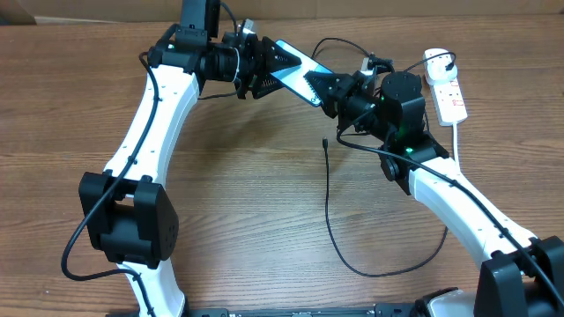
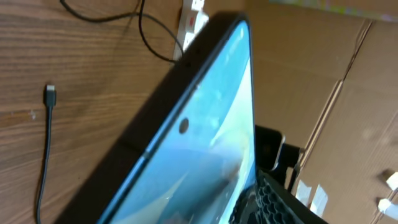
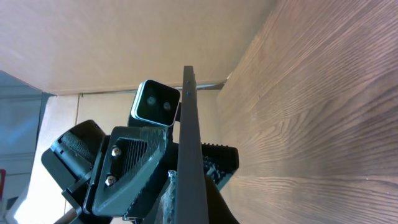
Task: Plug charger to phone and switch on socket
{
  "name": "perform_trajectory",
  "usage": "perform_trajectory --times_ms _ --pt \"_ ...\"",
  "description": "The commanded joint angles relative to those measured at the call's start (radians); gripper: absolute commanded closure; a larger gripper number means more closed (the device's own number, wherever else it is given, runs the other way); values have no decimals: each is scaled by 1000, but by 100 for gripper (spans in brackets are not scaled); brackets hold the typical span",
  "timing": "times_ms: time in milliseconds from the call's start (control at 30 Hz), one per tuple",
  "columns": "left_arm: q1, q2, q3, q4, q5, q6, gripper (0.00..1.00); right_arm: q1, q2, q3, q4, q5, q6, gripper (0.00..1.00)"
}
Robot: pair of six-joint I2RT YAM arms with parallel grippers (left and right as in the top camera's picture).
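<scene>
Right tool (image 1: 322, 88) is clamped on the phone (image 1: 304, 63); the left tool's (image 1: 269, 70) grip cannot be told.
Nearward of the right tool the charger (image 1: 327, 185) is laid, tip pointing far.

- table (image 1: 247, 194): wood grain, matt brown
- phone (image 2: 211, 124): glossy light-blue screen, dark matt edge
- charger cable (image 1: 327, 198): black, smooth sheath
- socket (image 1: 449, 97): smooth white plastic
- cardboard (image 2: 323, 68): brown, matt

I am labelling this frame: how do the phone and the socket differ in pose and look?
The phone hangs tilted above the table, gripped by the right pincer; the socket lies flat on it. The phone shows a light blue screen with dark edges; the socket is white with red marks. Both are slim, elongated rectangles.
</scene>
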State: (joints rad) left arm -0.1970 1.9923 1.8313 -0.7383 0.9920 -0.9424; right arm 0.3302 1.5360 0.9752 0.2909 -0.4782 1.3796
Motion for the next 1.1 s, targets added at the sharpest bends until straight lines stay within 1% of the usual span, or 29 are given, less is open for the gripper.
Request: perform_trajectory --times_ms 0,167,367,400,600,700,800,900,1067 --pt "-12 2 8 49 -40 -103 52 28 -26 26 4 -8 11 96" --pt "-28 2 8 116 -65 -160 52 53 -5 26 20 -7 43 96" --pt "-63 2 8 189 -122 -196 53 81 32 27 54 -7 99 96" --pt "-69 2 8 196 -136 -200 54 84 32 27 54 -8 101 96" --pt "-95 2 8 229 -222 -246 68 88 32 26 56 -26 113 96" --pt "-108 2 8 285 -237 -269 74 88 32 26 56 -39 113 96" --pt "-121 2 8 341 -241 -290 77 88 32 27 56 -47 113 96" --pt "-132 2 8 388 -245 -299 78 88 32 26 56 -55 113 96" --pt "-133 2 8 396 -253 -286 78 88 32 26 56 -93 109 96"
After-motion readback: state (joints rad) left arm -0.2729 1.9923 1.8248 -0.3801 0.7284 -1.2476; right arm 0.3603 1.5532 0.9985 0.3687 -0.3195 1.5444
